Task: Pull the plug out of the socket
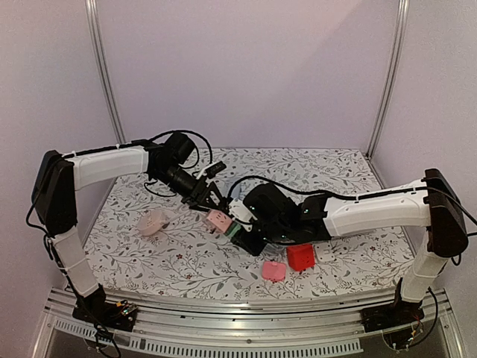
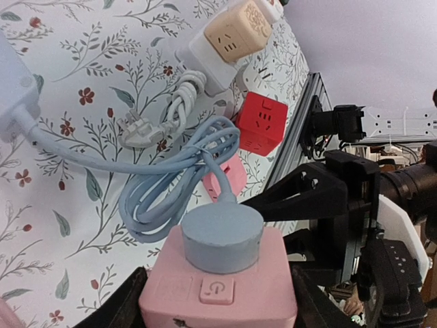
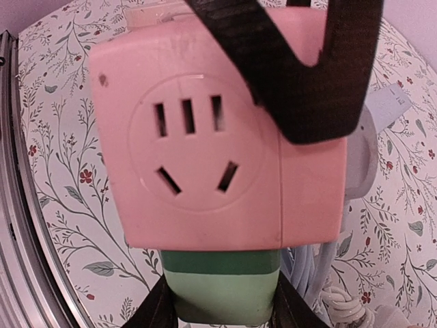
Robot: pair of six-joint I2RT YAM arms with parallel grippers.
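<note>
The socket is a pink cube [image 1: 218, 219], held off the table between the two arms. My left gripper [image 1: 207, 200] is shut on it, its black fingers [image 2: 119, 307] pressed against the cube's two sides [image 2: 218, 294]. A round blue-grey plug [image 2: 222, 236] with a looped blue cable [image 2: 171, 184] sits in the cube's top face. A green plug [image 3: 222, 287] is seated in another face of the pink socket [image 3: 198, 150], and my right gripper [image 3: 222, 307] is shut on this plug. In the top view the green plug [image 1: 238, 230] shows between the socket and my right gripper [image 1: 241, 234].
A red cube [image 1: 301, 256], a small pink block [image 1: 273, 270] and a white adaptor [image 1: 324, 253] lie near the front. A pale pink cube [image 1: 153, 222] sits on the left. A beige-and-white cube [image 2: 235, 31] and a coiled white cord [image 2: 174, 109] lie beyond the blue cable.
</note>
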